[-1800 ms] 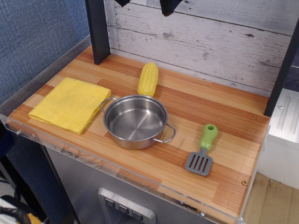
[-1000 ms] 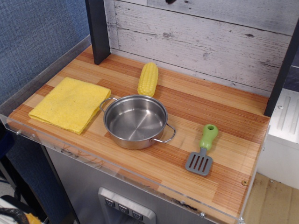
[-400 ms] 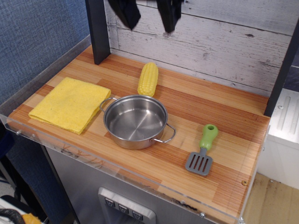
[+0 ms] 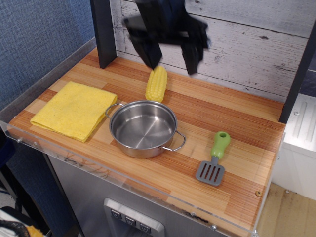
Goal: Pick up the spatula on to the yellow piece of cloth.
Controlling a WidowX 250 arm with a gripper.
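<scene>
The spatula (image 4: 215, 158) lies flat on the worktop (image 4: 237, 123) toward the right front, green handle pointing to the back wall, grey slotted blade nearest the front edge; nothing touches it; it sits where it sat in all the earlier views. The steel pot (image 4: 142, 128) stands to its left, near but apart; the corn cob (image 4: 156, 83) lies behind the pot; the yellow piece of cloth (image 4: 73, 109) lies flat at the far left, just beside the pot's handle, with the pot between it and the spatula.

Change noted: the gripper (image 4: 171, 61), only partly in frame at the top edge a moment ago, has come down and now hangs blurred above the corn cob, high over the back of the worktop; jaws spread wide, holding nothing.

Assessment: the approach has begun and no grasp is made; the gripper is well apart from the spatula and must travel right and forward, then carry its load over or round the pot.
</scene>
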